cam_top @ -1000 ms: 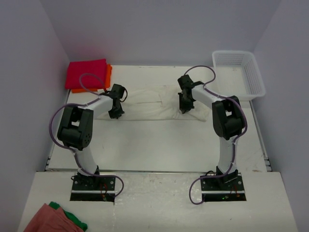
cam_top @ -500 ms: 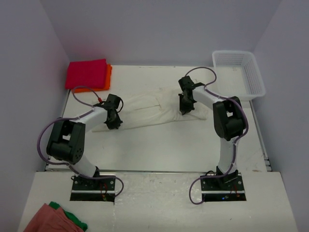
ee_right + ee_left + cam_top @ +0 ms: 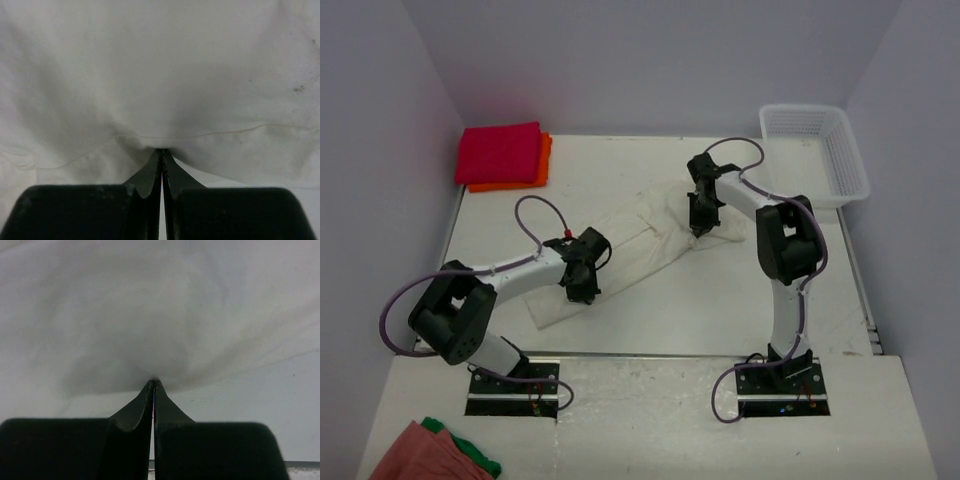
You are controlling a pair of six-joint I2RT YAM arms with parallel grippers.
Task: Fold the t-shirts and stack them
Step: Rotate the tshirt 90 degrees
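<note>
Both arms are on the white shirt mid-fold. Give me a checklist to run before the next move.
1. Left claw shut on white shirt: ok.
2. Right claw shut on the shirt: ok.
3. Shirt square to table edge: not ok, it lies diagonally.
4. All layers pinched: cannot tell.
5. Stack tidy, magenta shirt on orange shirt: ok.
6. Shirt clear of basket: ok.

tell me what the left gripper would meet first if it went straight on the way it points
The left gripper has its jaws shut on the cream-white t-shirt, so that cloth is first; straight on, it would likely press into the table underneath.
</note>
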